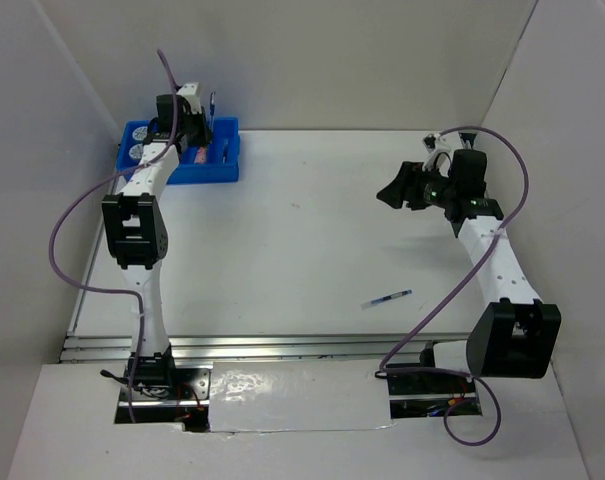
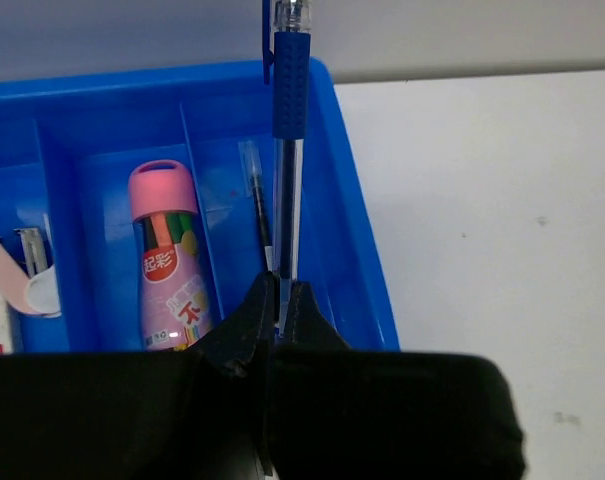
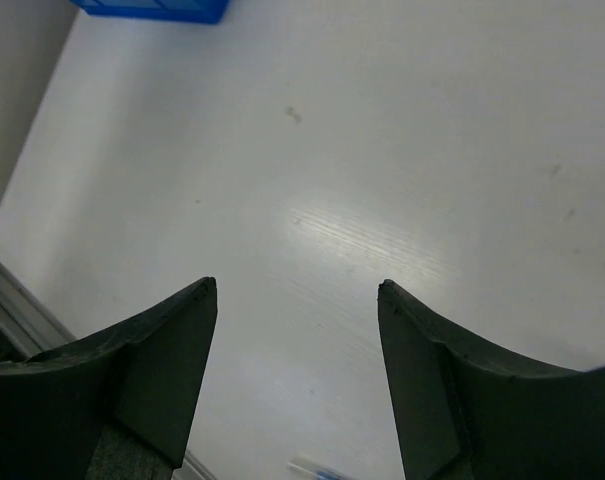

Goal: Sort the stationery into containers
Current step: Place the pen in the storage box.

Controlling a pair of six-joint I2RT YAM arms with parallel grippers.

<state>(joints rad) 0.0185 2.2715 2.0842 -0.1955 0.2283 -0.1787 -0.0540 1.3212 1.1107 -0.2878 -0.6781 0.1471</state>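
1. Two hands, two states. My left hand (image 2: 280, 300) is pinched tight on a blue pen (image 2: 290, 120), gripping its clear barrel. The blue grip points to 12 o'clock in the wrist view.
2. The pen hangs over the narrow compartment at the 3 o'clock end of the blue tray (image 2: 357, 250). I have not let it go.
3. A thin dark stick (image 2: 257, 205) lies in that same compartment. The pink tube (image 2: 167, 255) lies in the next one toward 9 o'clock. Beyond it are small white and pink pieces (image 2: 22, 290), too cut off to name.
4. From above, the tray sits at the 10 o'clock corner of the table (image 1: 302, 230). Two round rolls (image 1: 135, 152) show in its 9 o'clock end.
5. My right hand (image 3: 297, 300) stands wide with nothing between its fingers, hovering over bare table near 2 o'clock.
6. A loose pen (image 1: 387, 298) lies on the table toward 5 o'clock, well apart from the tray.
7. I judge the sorting nearly done. What is left is dropping the held pen and fetching the loose one, which my right hand seems better placed to reach.
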